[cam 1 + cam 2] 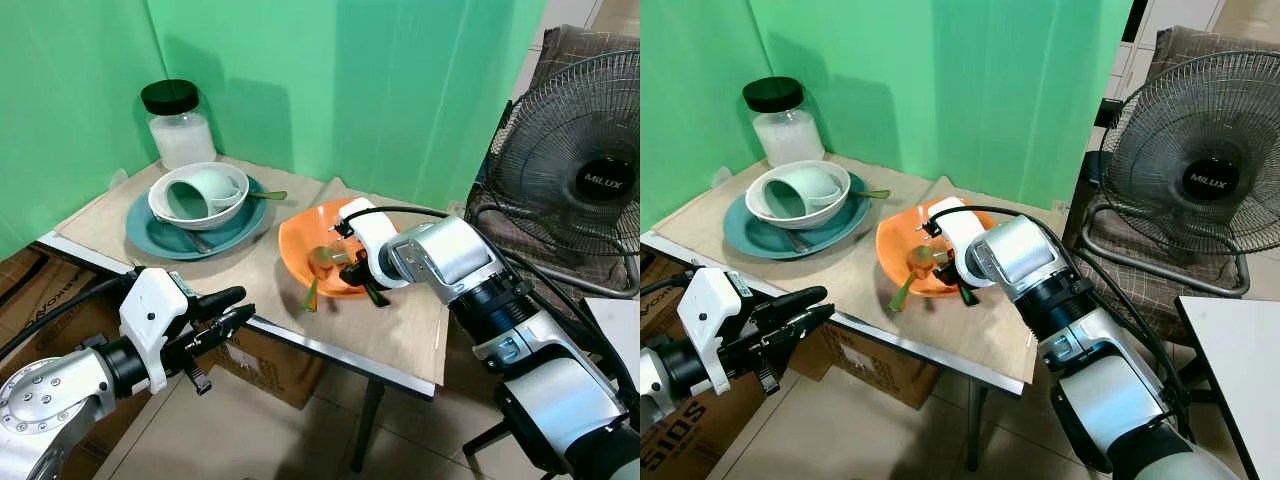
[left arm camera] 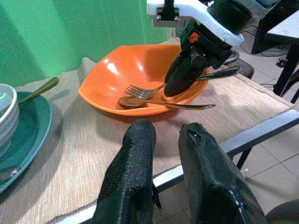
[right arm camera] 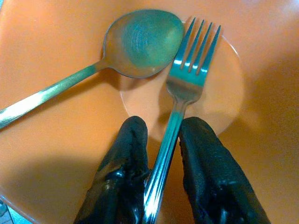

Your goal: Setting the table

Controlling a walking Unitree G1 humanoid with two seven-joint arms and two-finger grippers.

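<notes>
Right wrist view: right gripper (image 3: 161, 140) straddles the fork (image 3: 183, 98) handle inside the orange bowl (image 1: 312, 240), spoon (image 3: 135, 44) just beside; left gripper (image 1: 232, 312), slightly parted and empty, hovers off the table's (image 1: 400, 335) front edge.

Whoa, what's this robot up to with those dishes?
It is setting a table. Its right tool is inside the orange bowl, its two fingers open on either side of the handle of a fork that lies beside a spoon. Its left tool hovers at the table's near edge, fingers slightly apart, holding nothing. Farther back, a mug lies tipped in a white bowl on a teal plate.
</notes>
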